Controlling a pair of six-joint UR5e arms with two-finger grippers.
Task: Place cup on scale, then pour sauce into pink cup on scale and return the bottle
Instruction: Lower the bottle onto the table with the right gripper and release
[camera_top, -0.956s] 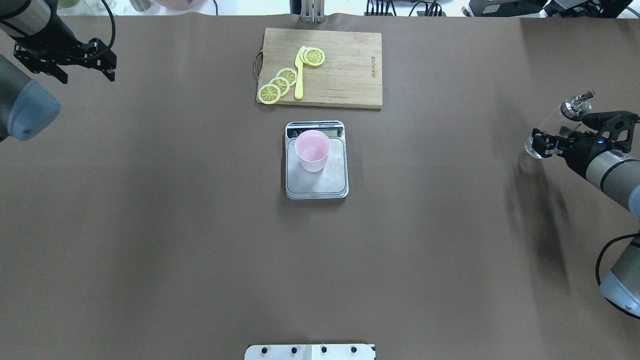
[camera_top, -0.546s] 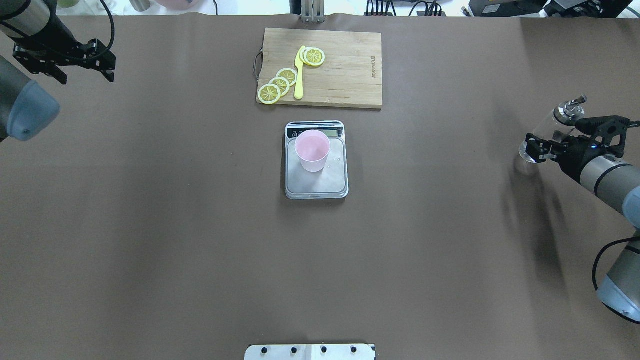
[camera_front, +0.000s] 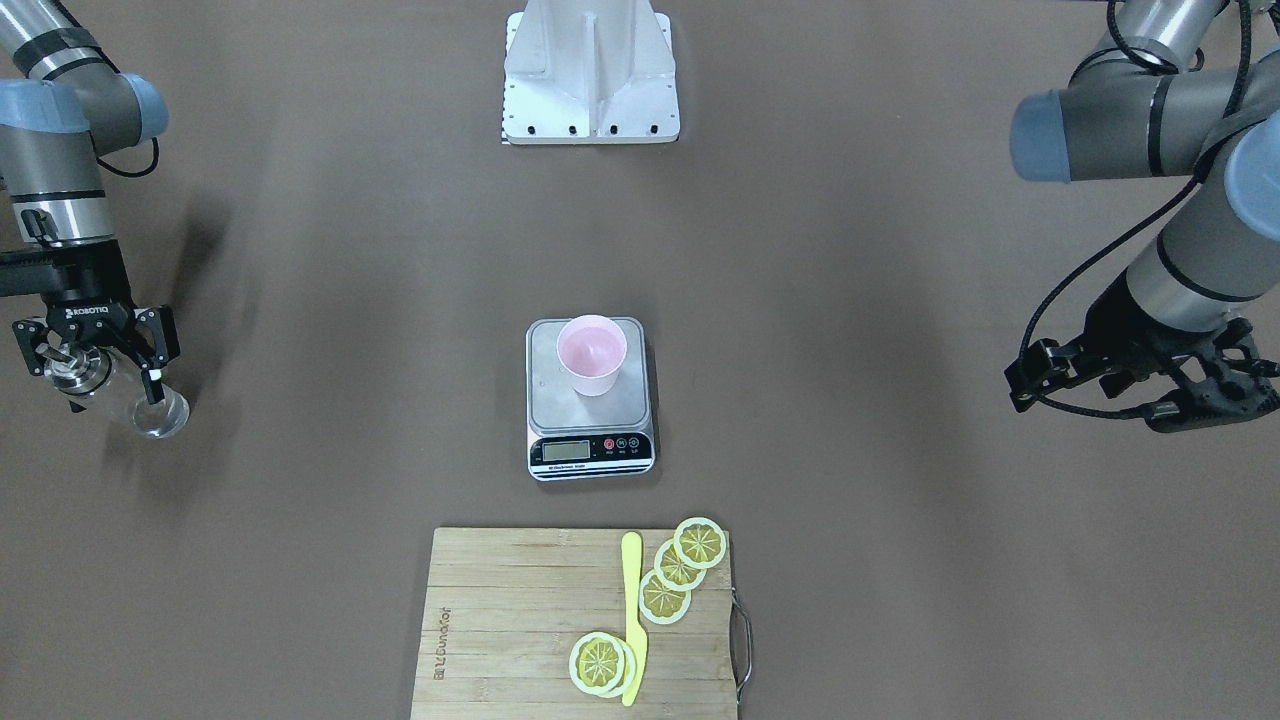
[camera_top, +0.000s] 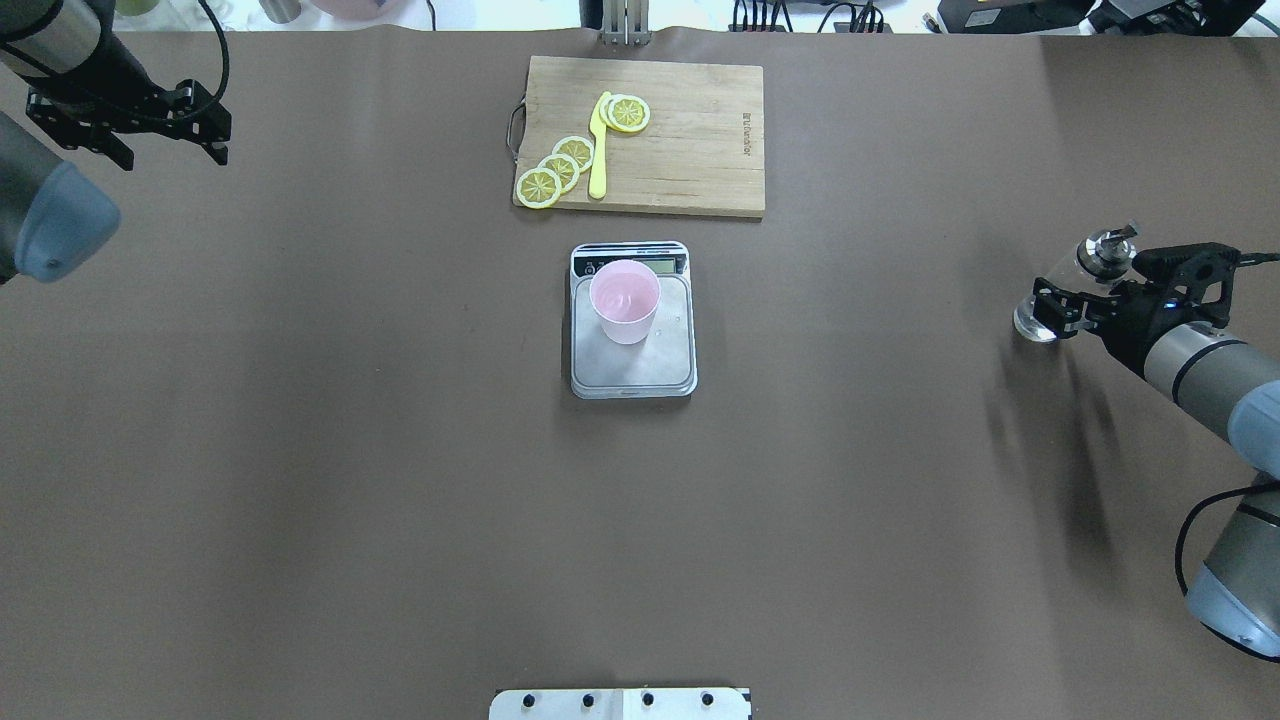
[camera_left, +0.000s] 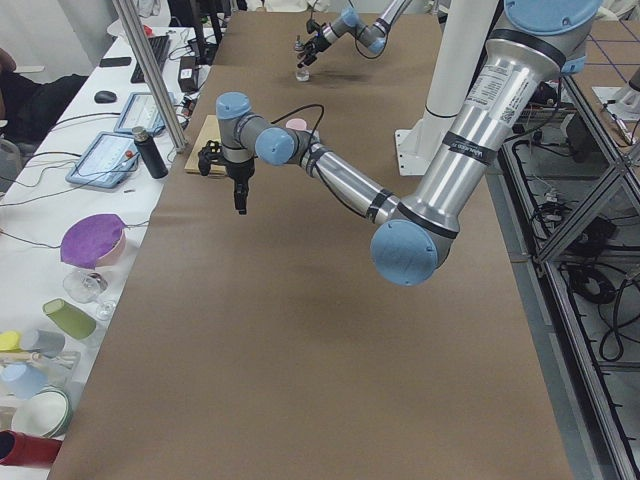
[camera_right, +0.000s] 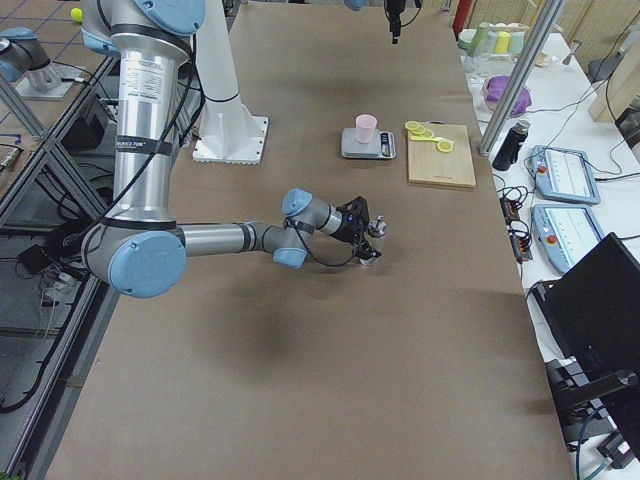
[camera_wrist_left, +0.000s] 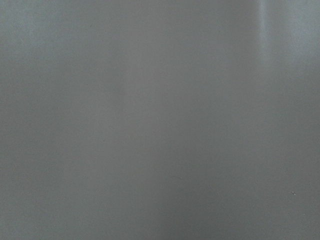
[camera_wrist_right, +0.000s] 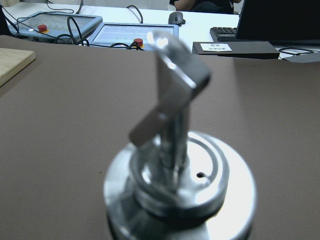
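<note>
Cup (camera_top: 624, 300) is standing upright on the scale (camera_top: 640, 372) in the middle of the worktop (camera_top: 400, 520), toward the display end of the platform, so the first step is looking finished. The bottle (camera_front: 150, 410) is sitting well away from it, close to the right edge of the worktop, and is upright. The right pincer (camera_front: 95, 352) is opening around the body just below the cap. The left pincer (camera_top: 218, 130) is hanging released over the far left corner, gripping nothing.

What is left is harder to judge. The sauce is colourless, and from these angles the inside of the cup is showing only pale pink, so it may or may not be holding any liquid. Going by where things are lying, the bottle is either heading out for the pour or coming home after it. In both cases it is not yet set down and let go, so the return is remaining undone.
</note>
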